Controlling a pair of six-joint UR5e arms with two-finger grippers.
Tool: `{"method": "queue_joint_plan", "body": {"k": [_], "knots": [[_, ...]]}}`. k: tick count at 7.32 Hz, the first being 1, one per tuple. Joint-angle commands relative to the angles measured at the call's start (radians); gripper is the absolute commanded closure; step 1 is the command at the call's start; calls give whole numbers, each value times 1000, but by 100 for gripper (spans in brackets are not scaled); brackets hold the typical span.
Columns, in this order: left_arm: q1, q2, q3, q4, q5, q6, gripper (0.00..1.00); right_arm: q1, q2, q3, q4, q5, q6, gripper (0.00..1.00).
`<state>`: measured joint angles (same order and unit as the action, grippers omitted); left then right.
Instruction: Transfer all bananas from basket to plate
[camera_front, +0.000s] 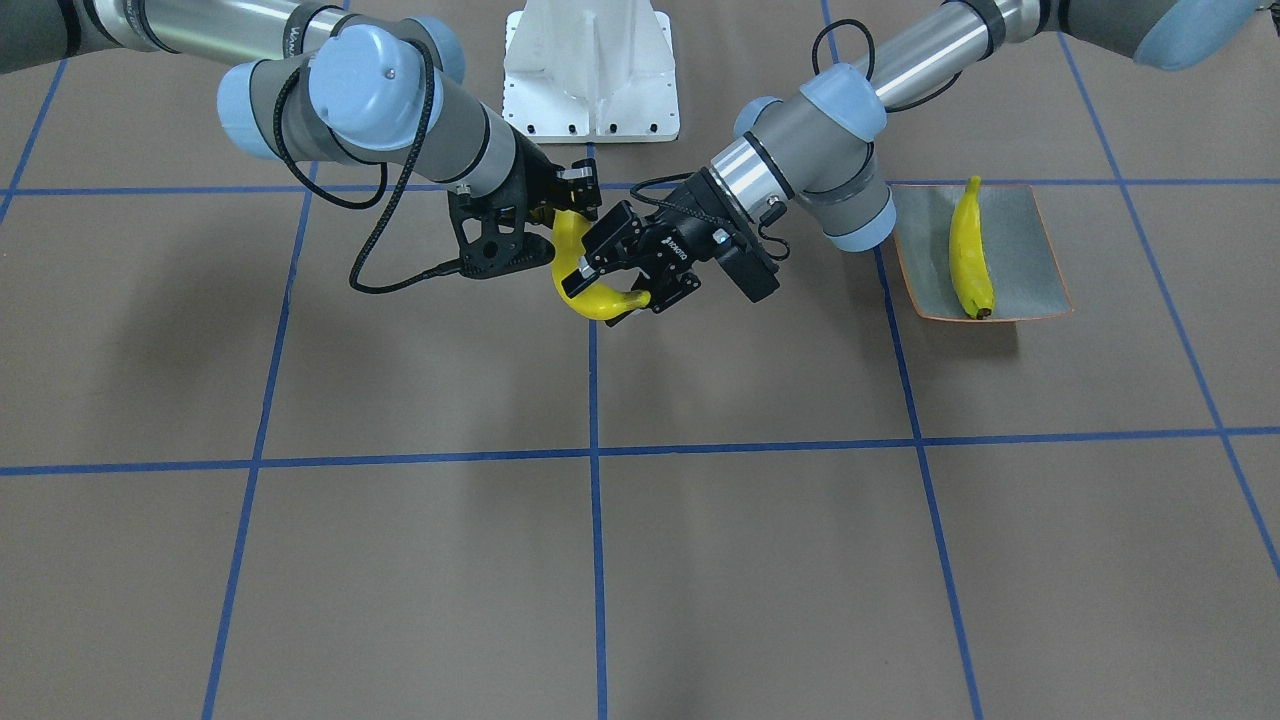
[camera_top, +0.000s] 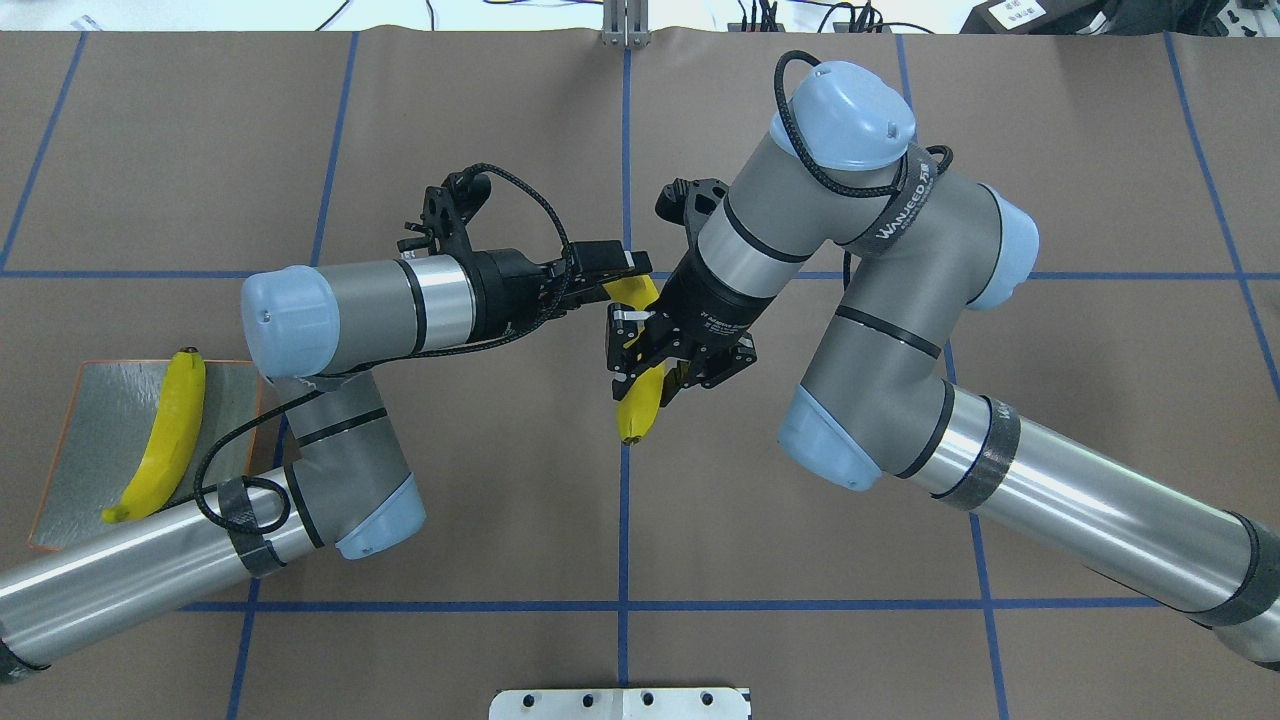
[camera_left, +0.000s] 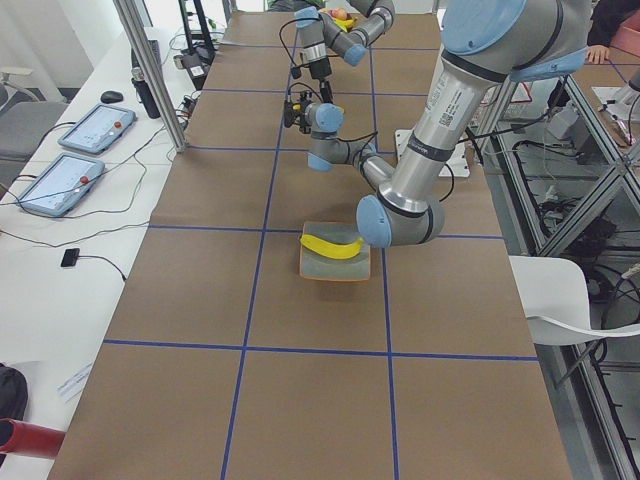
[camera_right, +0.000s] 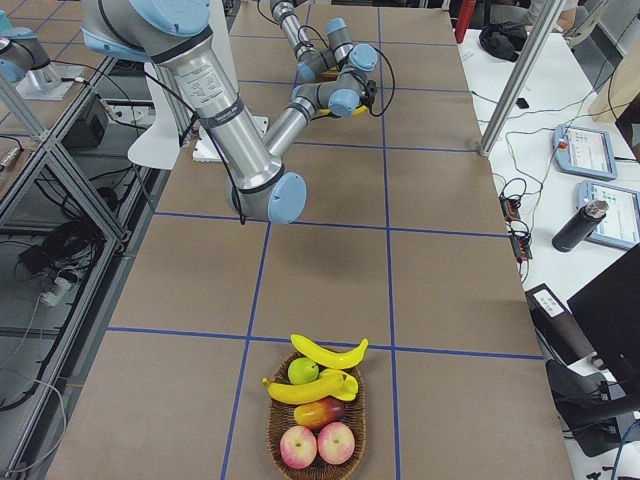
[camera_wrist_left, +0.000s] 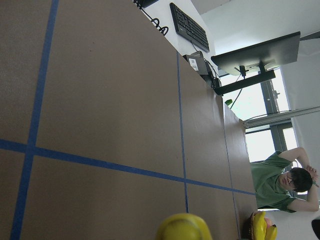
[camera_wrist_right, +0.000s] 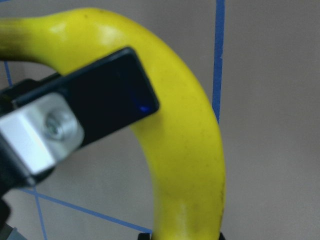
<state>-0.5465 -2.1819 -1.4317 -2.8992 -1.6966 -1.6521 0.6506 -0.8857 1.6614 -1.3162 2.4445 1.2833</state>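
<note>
One yellow banana (camera_front: 595, 300) hangs above the table's middle between both grippers. My right gripper (camera_top: 648, 365) is shut on the part nearer the robot's base. My left gripper (camera_top: 625, 288) is closing on the far end, with one of its fingers (camera_wrist_right: 90, 105) lying across the banana (camera_wrist_right: 185, 150). A second banana (camera_top: 165, 430) lies on the square grey plate (camera_top: 90, 420) with the orange rim, at the left side of the table. Two more bananas (camera_right: 328, 352) lie on top of the wicker basket (camera_right: 275, 420) at the table's right end.
The basket also holds apples and other fruit (camera_right: 318, 445). The white robot base (camera_front: 590, 70) stands at the table's robot side. A seated person (camera_wrist_left: 280, 180) shows beyond the table's right end. Tablets (camera_left: 60, 180) and cables lie on a side table.
</note>
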Motion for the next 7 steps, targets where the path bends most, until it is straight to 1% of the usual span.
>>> {"method": "queue_joint_plan", "body": {"k": [1,2,4,6,7], "knots": [[0,-1,0,1,0,-5,42,-9,-2,-2,5,-18,4,100],[0,-1,0,2,0,-8,44,-12,-2,-2,5,-21,4,100],[3,-1,0,5,0,-8,54,-12,-2,-2,5,-21,4,100],[3,-1,-1,5,0,-8,59,-11,-2,-2,5,-21,4,100],[3,-1,-1,5,0,-8,75,-12,-2,0,5,-19,4,100]]}}
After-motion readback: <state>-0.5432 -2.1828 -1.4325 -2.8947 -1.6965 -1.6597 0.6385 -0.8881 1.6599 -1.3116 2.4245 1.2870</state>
